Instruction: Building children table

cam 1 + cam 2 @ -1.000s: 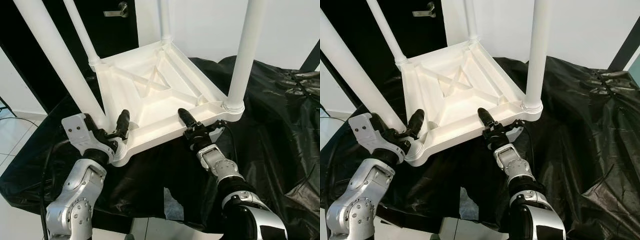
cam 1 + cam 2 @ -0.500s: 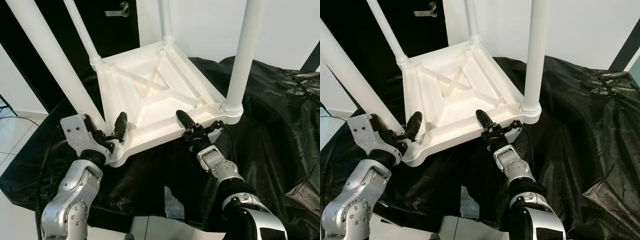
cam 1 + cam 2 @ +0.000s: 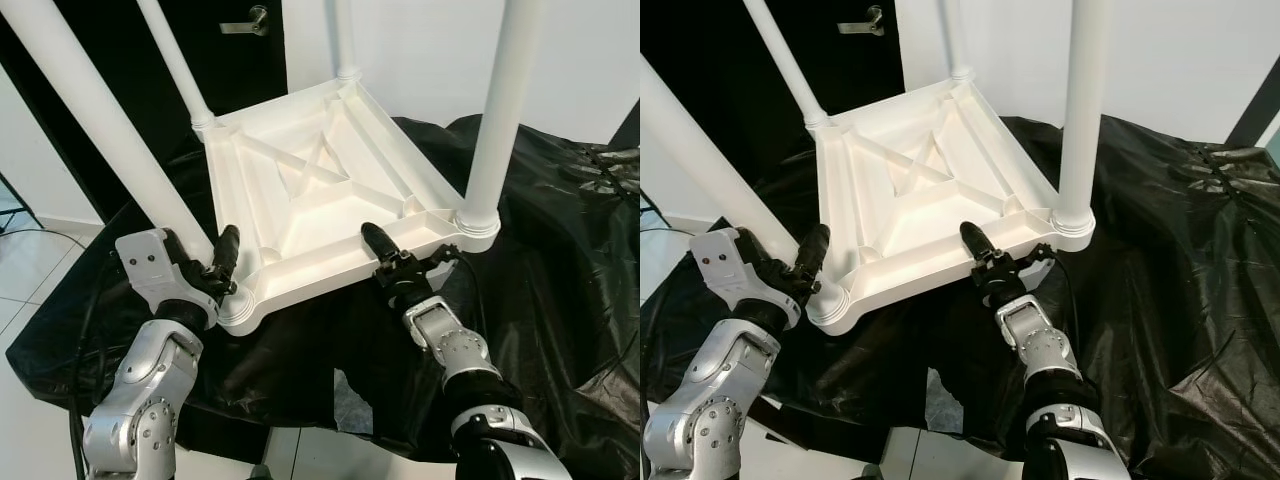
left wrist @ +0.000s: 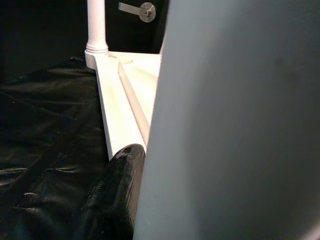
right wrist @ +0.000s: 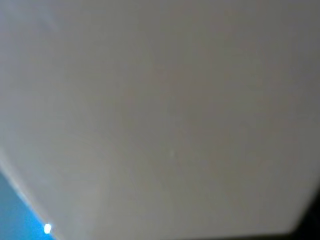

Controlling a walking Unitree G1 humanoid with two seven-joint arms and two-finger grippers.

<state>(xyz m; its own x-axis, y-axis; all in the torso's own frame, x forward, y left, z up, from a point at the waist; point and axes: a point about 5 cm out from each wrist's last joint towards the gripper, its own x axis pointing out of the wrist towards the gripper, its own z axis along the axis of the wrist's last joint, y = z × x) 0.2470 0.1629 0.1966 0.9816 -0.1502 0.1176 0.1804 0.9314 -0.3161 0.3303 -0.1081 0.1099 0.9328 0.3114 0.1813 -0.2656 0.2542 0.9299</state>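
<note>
left arm (image 3: 150,400): silver segmented shell, round screw-studded joint near elbow, black cable looped alongside
left wrist block (image 3: 150,262): pale grey, boxy, small screw holes
right arm (image 3: 455,350): silver forearm, black ribbed collars, glossy black-and-silver lower segment
fingers (image 3: 378,241): long, black, rounded tips

All four white tubular plastic table legs (image 3: 500,110) cut off at frame top; right wrist view blurred pale, unreadable.
</note>
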